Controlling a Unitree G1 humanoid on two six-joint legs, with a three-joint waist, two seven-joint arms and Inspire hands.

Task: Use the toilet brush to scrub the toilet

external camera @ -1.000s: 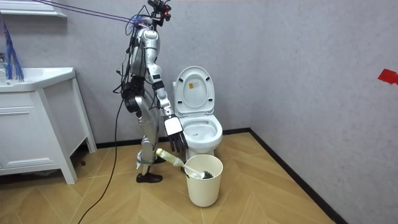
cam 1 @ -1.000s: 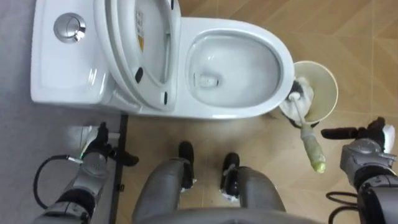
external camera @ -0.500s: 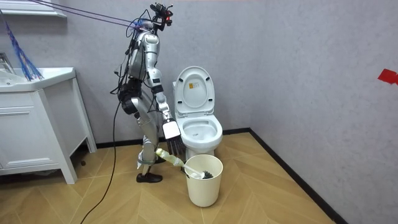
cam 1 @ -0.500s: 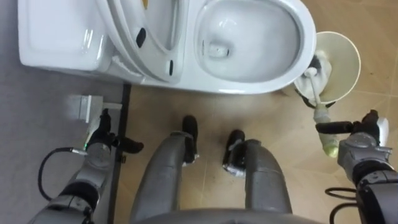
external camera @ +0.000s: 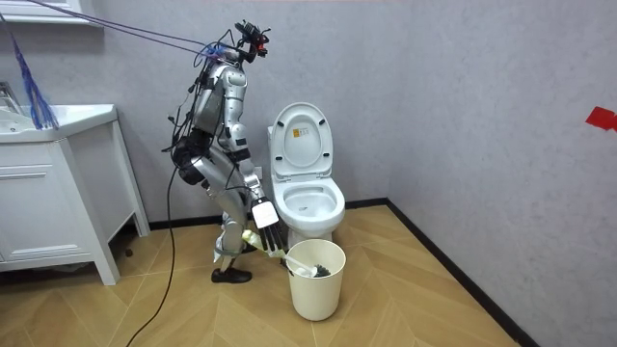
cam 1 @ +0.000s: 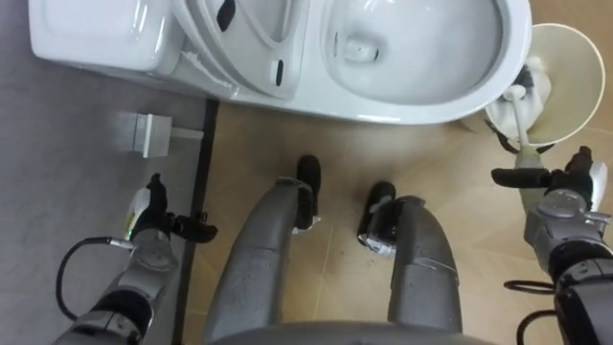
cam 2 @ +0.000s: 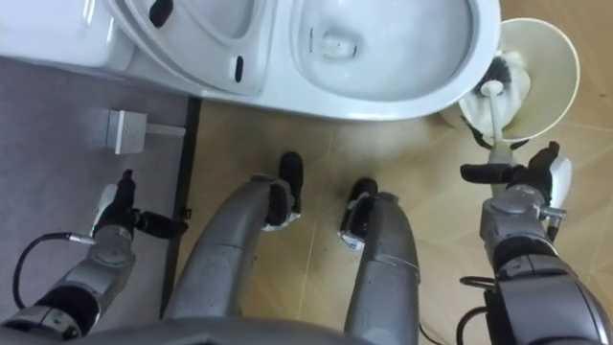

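left eye view: the toilet (cam 1: 421,103) is lying across the top with its bowl open, and the pale bin (cam 1: 589,57) is sitting just beside the bowl's front rim, on the robot's right. the brush (cam 1: 520,120) is standing in that bin with its bristle head down inside. its long axis is running almost straight down the picture, so the handle end is pointing toward the right hand (cam 1: 567,203). that hand is hovering at the handle end, its dark fingers (cam 1: 510,177) reaching straight across the handle rather than curling round it. the left hand (cam 1: 151,247) is hanging low by the grey wall (cam 1: 77,144), fingers relaxed and holding nothing. wooden floor (cam 1: 335,163) is showing between the toilet's edge and the robot's legs.

right eye view: the shaft is crossing the bin's near rim and meeting the outstretched fingers — whether they are touching, i cannot tell.

room view: the robot is standing bent forward, knees bent, between a white cabinet (external camera: 53,212) and the toilet, whose lid (external camera: 301,140) is standing raised. the brush is leaning out of the bin toward the room view's left, with the right hand just above its handle. the floor is lying open on the room view's right of the bin.
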